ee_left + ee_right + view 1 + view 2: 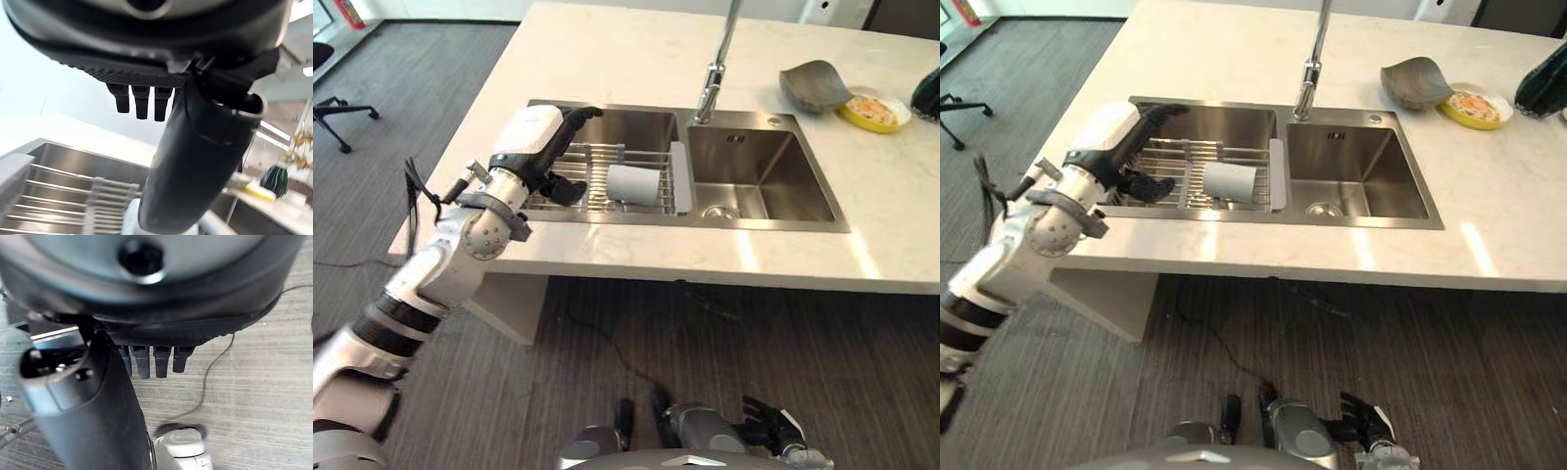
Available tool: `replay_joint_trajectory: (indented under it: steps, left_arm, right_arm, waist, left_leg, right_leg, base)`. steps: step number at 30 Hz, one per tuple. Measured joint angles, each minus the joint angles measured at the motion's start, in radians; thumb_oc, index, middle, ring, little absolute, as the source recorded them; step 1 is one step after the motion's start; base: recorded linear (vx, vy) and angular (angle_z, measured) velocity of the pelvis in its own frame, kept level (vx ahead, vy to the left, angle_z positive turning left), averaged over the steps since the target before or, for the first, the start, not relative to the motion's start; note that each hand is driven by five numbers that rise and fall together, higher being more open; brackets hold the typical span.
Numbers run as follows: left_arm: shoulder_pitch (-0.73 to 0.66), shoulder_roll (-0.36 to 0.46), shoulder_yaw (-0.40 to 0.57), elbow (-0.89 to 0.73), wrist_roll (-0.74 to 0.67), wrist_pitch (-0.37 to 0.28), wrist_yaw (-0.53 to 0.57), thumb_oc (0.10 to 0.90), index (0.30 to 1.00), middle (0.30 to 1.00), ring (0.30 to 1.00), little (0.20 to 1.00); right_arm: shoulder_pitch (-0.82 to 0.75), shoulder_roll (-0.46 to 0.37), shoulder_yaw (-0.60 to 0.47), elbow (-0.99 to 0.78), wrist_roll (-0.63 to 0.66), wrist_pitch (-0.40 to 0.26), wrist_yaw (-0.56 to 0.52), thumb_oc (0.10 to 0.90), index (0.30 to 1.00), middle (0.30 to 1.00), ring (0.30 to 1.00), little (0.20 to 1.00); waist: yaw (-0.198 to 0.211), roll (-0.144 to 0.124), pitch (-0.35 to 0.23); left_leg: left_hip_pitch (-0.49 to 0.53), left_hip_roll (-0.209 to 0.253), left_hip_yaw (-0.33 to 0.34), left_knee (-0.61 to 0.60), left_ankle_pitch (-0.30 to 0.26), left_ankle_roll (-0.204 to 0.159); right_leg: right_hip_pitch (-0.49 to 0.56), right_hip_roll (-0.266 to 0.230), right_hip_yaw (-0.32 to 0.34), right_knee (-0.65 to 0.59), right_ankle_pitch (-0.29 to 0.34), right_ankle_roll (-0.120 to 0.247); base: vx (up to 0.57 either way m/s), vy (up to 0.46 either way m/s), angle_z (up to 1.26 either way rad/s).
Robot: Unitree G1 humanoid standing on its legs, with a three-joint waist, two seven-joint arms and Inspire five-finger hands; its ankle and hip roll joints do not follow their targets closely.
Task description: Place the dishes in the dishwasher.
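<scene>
One white cylindrical cup [634, 184], wire rack [597, 176]

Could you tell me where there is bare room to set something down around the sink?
Free: the right basin and the countertop behind the faucet. Crowded: the left basin, with its rack, a white cup and the left hand; the far right corner holds a grey bowl and yellow plate.

Cup [634, 184] on rack [607, 162] in left basin, faucet [715, 73] behind — bowl [815, 85], plate [875, 110] far right.
</scene>
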Motion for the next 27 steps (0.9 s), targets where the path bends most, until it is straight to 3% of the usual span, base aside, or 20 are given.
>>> replay_joint_trajectory:
  steps: [2, 4, 5, 8, 15, 19, 24, 27]
  left_arm:
    - [-0.021, 0.003, -0.044, 0.004, 0.004, -0.001, -0.024, 0.800, 0.900, 0.900, 0.900, 0.900]
    - [-0.016, -0.001, -0.083, 0.003, 0.004, -0.014, -0.055, 0.800, 0.900, 0.900, 0.900, 0.900]
    - [-0.014, -0.007, -0.093, 0.004, 0.005, -0.016, -0.065, 0.800, 0.900, 0.900, 0.900, 0.900]
    - [-0.028, -0.041, -0.150, -0.002, 0.007, -0.020, -0.098, 0.800, 0.900, 0.900, 0.900, 0.900]
    - [-0.074, -0.154, -0.194, -0.007, 0.022, -0.039, -0.111, 0.800, 0.900, 0.900, 0.900, 0.900]
    - [-0.076, -0.197, -0.201, -0.001, 0.022, -0.048, -0.114, 0.800, 0.900, 0.900, 0.900, 0.900]
    - [-0.119, -0.232, -0.251, 0.105, 0.041, -0.048, -0.116, 0.800, 0.900, 0.900, 0.900, 0.900]
    - [-0.228, -0.232, -0.384, 0.255, 0.055, -0.049, -0.116, 0.800, 0.900, 0.900, 0.900, 0.900]
  right_arm:
    - [0.003, 0.003, 0.000, 0.010, 0.000, 0.008, -0.001, 0.800, 0.900, 0.900, 0.900, 0.900]
    - [-0.006, 0.006, 0.002, 0.029, 0.000, 0.007, -0.005, 0.800, 0.900, 0.900, 0.900, 0.900]
    - [-0.033, 0.005, 0.002, 0.026, 0.000, 0.001, -0.006, 0.800, 0.900, 0.900, 0.900, 0.900]
    - [-0.081, 0.005, 0.003, 0.011, 0.000, -0.013, -0.007, 0.800, 0.900, 0.900, 0.900, 0.900]
    - [-0.147, -0.002, 0.023, -0.006, 0.000, -0.028, -0.007, 0.800, 0.900, 0.900, 0.900, 0.900]
    - [-0.125, -0.002, 0.022, 0.030, 0.000, -0.023, -0.007, 0.800, 0.900, 0.900, 0.900, 0.900]
    - [-0.075, -0.004, 0.021, 0.052, 0.000, -0.013, -0.007, 0.800, 0.900, 0.900, 0.900, 0.900]
    - [-0.069, -0.004, 0.021, 0.079, -0.001, -0.004, -0.006, 0.800, 0.900, 0.900, 0.900, 0.900]
  waist:
    - [-0.001, -0.030, 0.001]
    - [0.035, -0.062, -0.028]
    - [0.048, -0.064, -0.029]
    - [0.044, -0.056, -0.038]
    - [0.016, -0.011, -0.075]
    - [-0.011, -0.001, -0.093]
    - [-0.038, 0.006, -0.106]
    - [-0.040, 0.012, -0.117]
  left_leg:
    - [0.026, -0.023, -0.019, -0.003, 0.001, 0.002]
    - [0.046, -0.040, -0.007, -0.027, -0.008, -0.009]
    - [0.035, -0.039, 0.004, -0.014, -0.021, -0.030]
    - [0.028, -0.029, 0.042, -0.007, -0.046, -0.066]
    - [0.040, -0.008, 0.078, -0.036, -0.052, -0.067]
    - [0.043, 0.000, 0.094, -0.048, -0.051, -0.066]
    - [0.043, 0.007, 0.097, -0.056, -0.049, -0.062]
    - [0.031, 0.011, 0.105, -0.056, -0.048, -0.062]
  right_leg:
    - [0.002, -0.024, -0.006, 0.066, 0.041, 0.019]
    - [0.057, -0.067, -0.038, 0.013, 0.102, 0.007]
    - [0.085, -0.071, -0.027, -0.043, 0.147, -0.024]
    - [0.139, -0.066, -0.031, -0.154, 0.193, -0.039]
    - [0.145, -0.046, -0.013, -0.185, 0.199, -0.049]
    - [0.138, -0.037, 0.000, -0.185, 0.198, -0.049]
    - [0.133, -0.030, 0.001, -0.185, 0.198, -0.054]
    - [0.119, -0.027, 0.000, -0.186, 0.197, -0.054]
  base:
    - [0.02, -0.045, 0.48]
    - [0.02, -0.049, -0.04]
    - [0.02, -0.058, -0.16]
    - [0.00, -0.041, 0.01]
    - [0.02, -0.047, -0.09]
    - [0.04, -0.056, -0.12]
    - [0.02, -0.031, -0.03]
    - [0.04, -0.053, -0.07]
